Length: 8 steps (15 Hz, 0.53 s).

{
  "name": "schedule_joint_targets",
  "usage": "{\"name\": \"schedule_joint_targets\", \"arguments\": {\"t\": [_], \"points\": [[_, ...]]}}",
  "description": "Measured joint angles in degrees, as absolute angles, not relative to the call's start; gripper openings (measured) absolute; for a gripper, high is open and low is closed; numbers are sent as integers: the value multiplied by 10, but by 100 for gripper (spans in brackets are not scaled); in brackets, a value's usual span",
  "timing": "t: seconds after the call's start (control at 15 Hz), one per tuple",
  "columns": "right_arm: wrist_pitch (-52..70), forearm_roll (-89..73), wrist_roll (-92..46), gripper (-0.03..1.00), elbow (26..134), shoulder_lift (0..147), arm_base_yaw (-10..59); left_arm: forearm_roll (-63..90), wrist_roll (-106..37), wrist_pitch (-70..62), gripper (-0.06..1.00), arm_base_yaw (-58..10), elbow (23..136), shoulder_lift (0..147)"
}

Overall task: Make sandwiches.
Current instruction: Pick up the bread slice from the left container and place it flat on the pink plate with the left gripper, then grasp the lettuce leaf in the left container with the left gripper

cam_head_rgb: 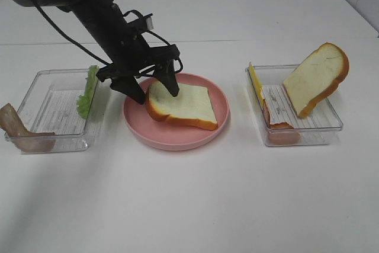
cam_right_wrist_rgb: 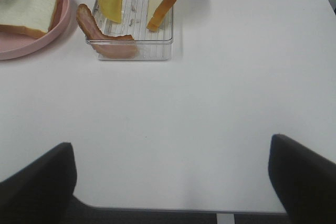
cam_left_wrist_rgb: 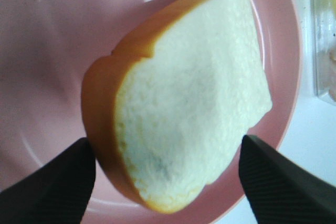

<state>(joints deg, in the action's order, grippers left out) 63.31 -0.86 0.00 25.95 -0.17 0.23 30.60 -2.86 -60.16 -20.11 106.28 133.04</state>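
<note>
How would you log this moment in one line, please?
step: bread slice on pink plate | left gripper: open, straddling slice | right gripper: open, above table | not yet stacked: lettuce, meat strips, cheese, second slice

1. A round pink plate (cam_head_rgb: 177, 137) sits in the middle of the white worktop (cam_head_rgb: 189, 205).
2. A clear rectangular tray (cam_head_rgb: 53, 108) lies just left of it.
3. A second clear tray (cam_head_rgb: 314, 124) lies near its right.
</note>
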Motion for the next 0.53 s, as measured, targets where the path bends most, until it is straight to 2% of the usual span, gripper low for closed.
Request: {"name": "schedule_joint_targets", "arguments": {"t": [0.53], "points": [[633, -9, 0, 96, 260, -2, 2, 124, -6, -692, 69, -201, 1063, 1197]]}}
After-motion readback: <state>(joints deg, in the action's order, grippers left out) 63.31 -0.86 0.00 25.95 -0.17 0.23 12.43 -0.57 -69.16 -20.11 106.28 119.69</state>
